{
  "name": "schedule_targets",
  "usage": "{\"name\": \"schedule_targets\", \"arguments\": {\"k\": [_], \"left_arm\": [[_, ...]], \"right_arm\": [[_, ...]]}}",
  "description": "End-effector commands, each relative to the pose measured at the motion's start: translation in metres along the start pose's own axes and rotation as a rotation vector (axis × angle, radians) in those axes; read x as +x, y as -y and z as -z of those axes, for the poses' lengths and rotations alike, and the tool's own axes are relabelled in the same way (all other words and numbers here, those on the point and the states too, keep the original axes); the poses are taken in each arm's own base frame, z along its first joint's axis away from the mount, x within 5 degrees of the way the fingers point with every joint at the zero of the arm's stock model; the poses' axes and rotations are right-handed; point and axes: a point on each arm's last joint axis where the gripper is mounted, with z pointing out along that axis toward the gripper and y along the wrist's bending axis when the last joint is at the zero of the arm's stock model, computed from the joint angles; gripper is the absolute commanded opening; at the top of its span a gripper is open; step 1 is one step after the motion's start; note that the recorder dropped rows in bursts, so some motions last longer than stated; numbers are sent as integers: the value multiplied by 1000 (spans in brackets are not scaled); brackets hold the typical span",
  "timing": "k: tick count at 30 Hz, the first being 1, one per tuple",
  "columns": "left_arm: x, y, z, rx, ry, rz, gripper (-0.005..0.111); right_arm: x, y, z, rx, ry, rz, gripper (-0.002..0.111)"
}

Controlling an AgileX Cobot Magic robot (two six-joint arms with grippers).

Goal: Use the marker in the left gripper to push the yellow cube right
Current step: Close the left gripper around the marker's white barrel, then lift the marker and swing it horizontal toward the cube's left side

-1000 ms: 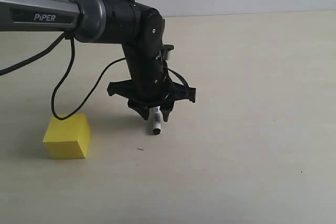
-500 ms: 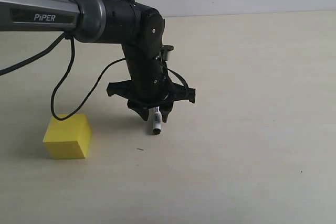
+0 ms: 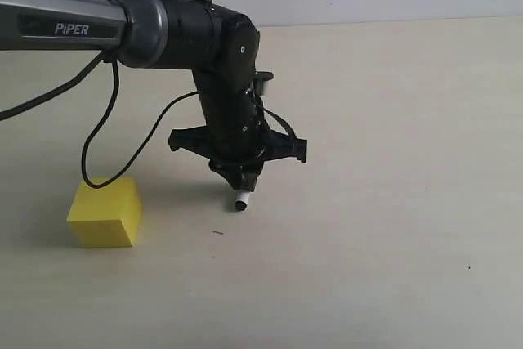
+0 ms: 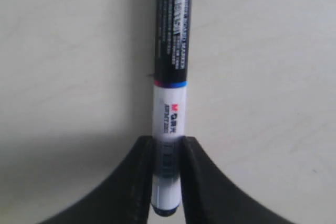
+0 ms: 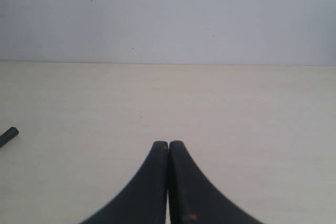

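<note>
1 gap matters: the yellow cube (image 3: 105, 212) sits well toward the exterior view's left of the left hand (image 3: 243, 183), which clamps the flat-lying marker (image 3: 242, 200).

You see the counter (image 3: 392, 202) in bright, soft, even light in the exterior view, with only pale grey shadows on it beside the yellow cube (image 3: 105, 212) and under the arm (image 3: 204, 55), and a little shine along the arm's grey tube. In the left wrist view the small print on the marker (image 4: 169, 77) looks fuzzy, the black left fingers (image 4: 126, 187) are blurry, and a wide dim shadow lies on the counter next to them. In the right wrist view the light is flat and pale, and the right fingers (image 5: 152, 182) are dark with soft edges.
</note>
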Motion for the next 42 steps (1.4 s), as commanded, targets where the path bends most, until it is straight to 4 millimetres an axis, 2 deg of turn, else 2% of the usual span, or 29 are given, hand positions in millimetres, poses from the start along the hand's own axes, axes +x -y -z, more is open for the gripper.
{"name": "schedule_targets", "arguments": {"k": [1,13,19,21,23,25,29,32,37,40,42], "left_arm": [[2,1,-1,-5,-21,7,19],[3,0,-6,-16,-40,3,20],[4,-1,-6,-19,-48,-16,46],[4,-1,-6,-19,-48,-16,47],[3,0,-6,-15,-40,-16,43],[3,0,-7,-12,-33,-16,33],[2,0,-5,-9,-29,-35,1],[4,1,14,3,-9,-90,0],[13,-5,82,-7,96,-185,0],[38,-26,120,-87,134,-231,0],[62,-49,134,-167,140,-254,0]], "right_arm": [[1,0,0,8,6,1,0],[1,0,0,8,6,1,0],[1,0,0,8,6,1,0],[1,0,0,8,6,1,0],[1,0,0,8,6,1,0],[1,0,0,8,6,1,0],[1,0,0,8,6,1,0],[1,0,0,8,6,1,0],[1,0,0,8,6,1,0],[1,0,0,8,6,1,0],[1,0,0,8,6,1,0]]}}
